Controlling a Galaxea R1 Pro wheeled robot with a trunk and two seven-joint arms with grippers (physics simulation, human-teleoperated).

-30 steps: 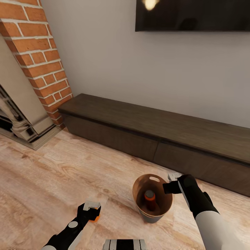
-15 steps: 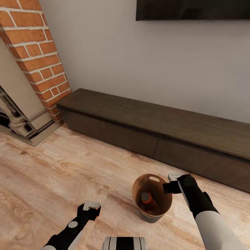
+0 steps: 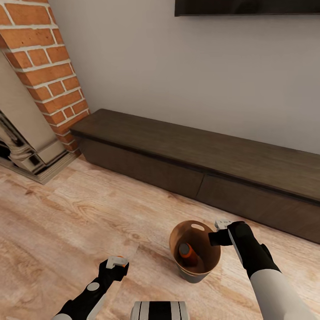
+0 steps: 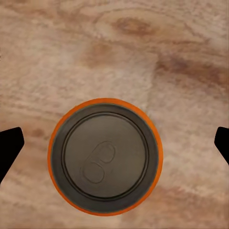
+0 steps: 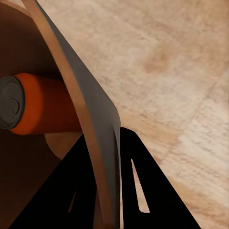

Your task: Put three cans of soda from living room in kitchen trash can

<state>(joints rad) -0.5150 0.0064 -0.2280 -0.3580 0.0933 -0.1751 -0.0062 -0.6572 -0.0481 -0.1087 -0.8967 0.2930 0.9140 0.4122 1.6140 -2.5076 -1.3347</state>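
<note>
Two orange cans counted, one grey pail, two grippers. Nearest, left gripper [image 3: 116, 263] hanging above the wooden floor [image 3: 66, 222], fingers spread wide either side of an upright orange can [image 4: 105, 156] standing on the planks, lid up, long axis vertical, not touching either finger [image 4: 9, 145]. Just right of that, right gripper [image 3: 218, 233] clamped on the rim of the pail [image 3: 194, 275], wall pinched between its two fingers [image 5: 138, 191]. Inside the pail, second orange can [image 3: 186, 253] tipped over, long axis slanting, lid end towards the left arm's side. Beyond, long dark bench [image 3: 200, 164] against the wall, brick chimney [image 3: 42, 66] at far left, dark screen [image 3: 246, 6] above.
</note>
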